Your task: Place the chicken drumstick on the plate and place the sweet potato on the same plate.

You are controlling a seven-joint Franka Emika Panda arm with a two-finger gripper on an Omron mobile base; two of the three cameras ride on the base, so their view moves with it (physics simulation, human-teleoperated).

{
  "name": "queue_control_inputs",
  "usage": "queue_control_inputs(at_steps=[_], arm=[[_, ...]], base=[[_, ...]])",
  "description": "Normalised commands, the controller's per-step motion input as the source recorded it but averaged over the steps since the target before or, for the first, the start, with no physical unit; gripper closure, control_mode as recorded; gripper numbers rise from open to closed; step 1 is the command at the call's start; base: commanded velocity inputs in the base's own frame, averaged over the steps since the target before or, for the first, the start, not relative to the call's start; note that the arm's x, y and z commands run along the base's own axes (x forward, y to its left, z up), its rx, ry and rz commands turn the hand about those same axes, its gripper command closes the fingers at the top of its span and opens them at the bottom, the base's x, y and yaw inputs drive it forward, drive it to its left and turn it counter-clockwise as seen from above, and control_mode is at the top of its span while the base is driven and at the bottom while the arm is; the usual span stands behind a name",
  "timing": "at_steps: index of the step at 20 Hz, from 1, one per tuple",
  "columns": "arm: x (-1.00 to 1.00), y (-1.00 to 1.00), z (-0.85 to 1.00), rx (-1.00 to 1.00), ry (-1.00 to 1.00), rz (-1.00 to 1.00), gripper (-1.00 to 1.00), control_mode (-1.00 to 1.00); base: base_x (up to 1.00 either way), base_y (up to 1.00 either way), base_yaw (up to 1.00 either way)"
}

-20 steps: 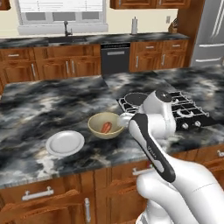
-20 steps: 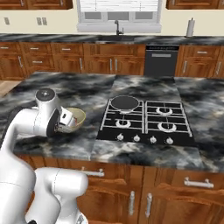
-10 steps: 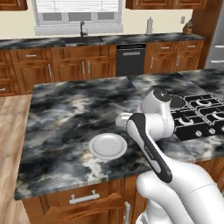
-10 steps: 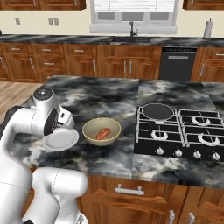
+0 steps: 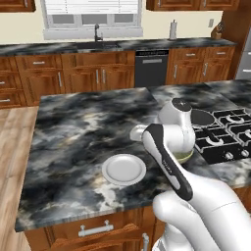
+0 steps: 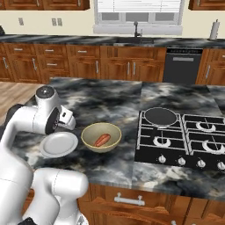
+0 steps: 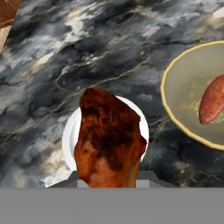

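Dark marbled stone covers the tabletop [image 5: 73, 132] of this kitchen island. Above it, the chicken drumstick [image 7: 109, 140] is clamped in the pincer [image 7: 108, 186], hanging directly over the plate [image 7: 70, 135]. It looks stiff, light and perhaps a little greasy, so a grip across the fat end seems safest. Beside the plate stands the tan bowl [image 6: 101, 137], and inside lies the sweet potato [image 6: 102, 140], smooth and firm, probably best taken across its middle.
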Motion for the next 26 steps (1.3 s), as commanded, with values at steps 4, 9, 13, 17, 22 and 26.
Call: queue_control_inputs(at_steps=[4, 9, 13, 17, 22, 26], arm=[[0.50, 0.35, 0.28, -0.17, 0.38, -0.01, 1.00, -1.00], [0.64, 0.14, 0.15, -0.10, 0.40, 0.01, 1.00, -1.00], [0.28, -0.01, -0.34, 0.07, 0.06, 0.09, 1.00, -1.00], [0.40, 0.01, -0.87, 0.03, 0.03, 0.05, 1.00, -1.00], [0.12, 0.01, -0.47, 0.01, 0.33, 0.10, 1.00, -1.00], [-0.34, 0.35, -0.18, -0.01, 0.12, 0.18, 1.00, -1.00]], base=[[0.00, 0.00, 0.00], [0.00, 0.00, 0.00], [0.00, 0.00, 0.00], [0.00, 0.00, 0.00], [0.00, 0.00, 0.00], [0.00, 0.00, 0.00]])
